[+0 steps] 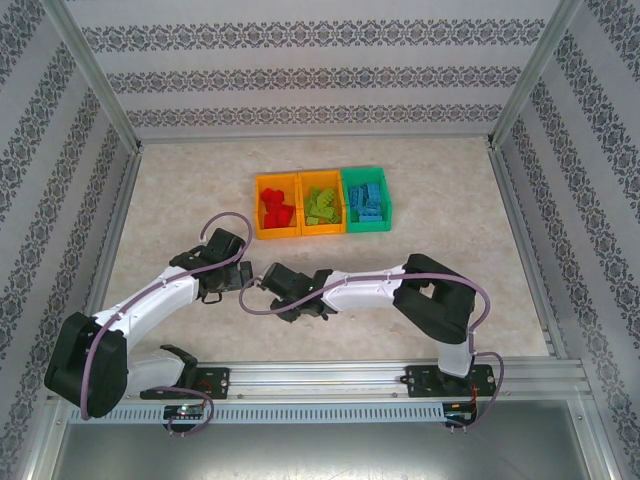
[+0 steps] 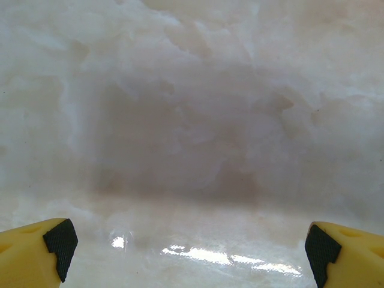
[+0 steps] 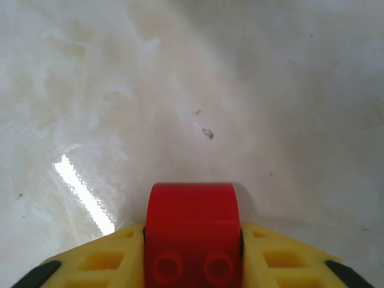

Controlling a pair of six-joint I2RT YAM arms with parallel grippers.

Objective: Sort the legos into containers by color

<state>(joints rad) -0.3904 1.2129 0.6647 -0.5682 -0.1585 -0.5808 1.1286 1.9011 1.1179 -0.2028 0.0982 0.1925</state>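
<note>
The desk (image 1: 450, 270) lies bare on both sides of the containers (image 1: 322, 231) — free passage there. In the near middle the left arm (image 1: 150, 296) and right arm (image 1: 365, 290) almost meet.

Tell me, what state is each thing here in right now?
Left jaws: wide open, empty.
Right jaws: shut on red brick.
Left orange bin: holds red bricks.
Middle orange bin: holds green bricks.
Green bin: holds blue bricks.

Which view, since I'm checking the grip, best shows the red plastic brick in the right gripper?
Right wrist: the red plastic brick sits large, clamped in the right gripper. Top external hides it under that gripper; left wrist faces bare tabletop.
</note>
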